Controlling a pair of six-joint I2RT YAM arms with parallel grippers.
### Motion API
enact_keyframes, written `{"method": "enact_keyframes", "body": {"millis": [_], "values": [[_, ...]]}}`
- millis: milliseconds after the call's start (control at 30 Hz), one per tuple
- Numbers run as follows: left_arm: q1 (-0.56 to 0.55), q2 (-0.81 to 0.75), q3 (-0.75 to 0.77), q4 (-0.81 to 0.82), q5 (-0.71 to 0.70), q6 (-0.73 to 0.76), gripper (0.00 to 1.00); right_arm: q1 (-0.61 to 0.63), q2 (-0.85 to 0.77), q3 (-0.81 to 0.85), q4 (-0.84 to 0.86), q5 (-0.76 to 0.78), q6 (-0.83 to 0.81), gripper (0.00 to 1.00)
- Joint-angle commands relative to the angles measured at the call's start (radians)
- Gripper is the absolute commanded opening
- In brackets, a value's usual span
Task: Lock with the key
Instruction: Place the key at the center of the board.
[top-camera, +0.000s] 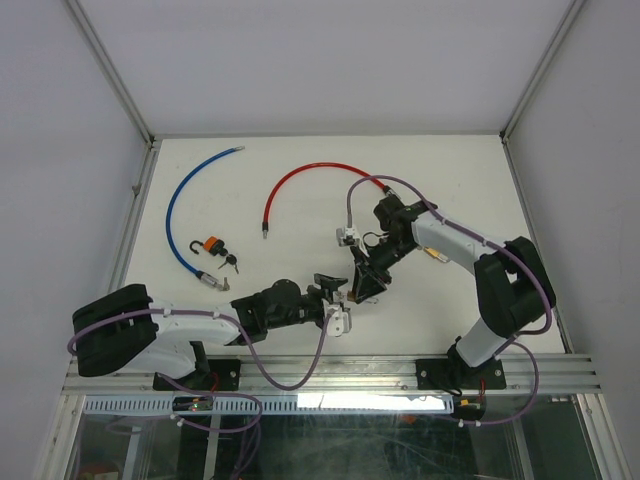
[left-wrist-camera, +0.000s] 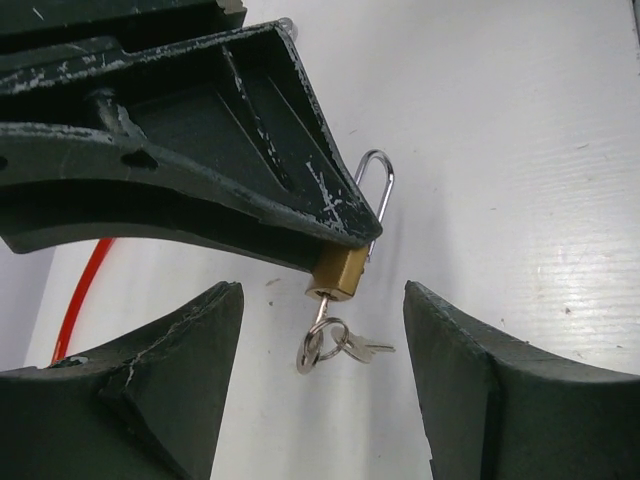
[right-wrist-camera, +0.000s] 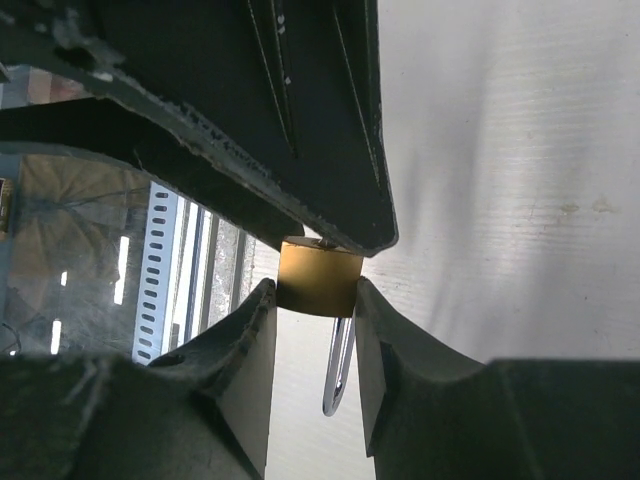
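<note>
A small brass padlock (right-wrist-camera: 318, 280) hangs above the table with my right gripper (right-wrist-camera: 315, 290) shut on its body, its steel shackle (right-wrist-camera: 338, 375) pointing back between the jaws. In the left wrist view the padlock (left-wrist-camera: 338, 272) shows below a right finger (left-wrist-camera: 200, 150). A key (left-wrist-camera: 322, 312) sits in its keyhole. A ring with a second key (left-wrist-camera: 366, 348) dangles from it. My left gripper (left-wrist-camera: 323, 297) is open, one finger on either side of the key, touching neither. In the top view both grippers (top-camera: 335, 292) (top-camera: 364, 281) meet at the table's near middle.
An orange padlock (top-camera: 210, 245) with its keys (top-camera: 230, 263) lies at the left, by a blue cable (top-camera: 183, 205). A red cable (top-camera: 283, 180) curves across the back middle. Frame rails (top-camera: 330, 375) run along the near edge.
</note>
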Motion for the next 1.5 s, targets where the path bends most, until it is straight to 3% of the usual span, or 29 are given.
{"method": "enact_keyframes", "body": {"millis": [0,167,333,800,1033,1233,1433,1467], "values": [[-0.02,0.018,0.047,0.024,-0.051,0.057,0.67,0.011,0.008,0.046,-0.019,-0.054,-0.024,0.0],[-0.031,0.038,0.046,0.058,-0.037,0.062,0.64,0.01,0.016,0.052,-0.029,-0.065,-0.028,0.0],[-0.034,0.05,0.055,0.077,-0.007,0.032,0.44,0.012,0.03,0.061,-0.045,-0.075,-0.039,0.0],[-0.042,0.09,0.071,0.078,0.035,0.041,0.42,0.019,0.062,0.075,-0.078,-0.093,-0.06,0.0],[-0.042,0.096,0.08,0.057,0.046,0.034,0.31,0.021,0.065,0.078,-0.085,-0.098,-0.064,0.0],[-0.042,0.096,0.076,0.049,0.053,0.023,0.28,0.021,0.069,0.082,-0.099,-0.103,-0.072,0.0],[-0.043,0.07,0.061,0.056,0.046,0.016,0.01,0.022,0.086,0.093,-0.093,-0.086,-0.051,0.0],[-0.043,0.067,0.058,0.063,0.041,0.014,0.0,0.022,0.091,0.097,-0.087,-0.077,-0.037,0.0]]}}
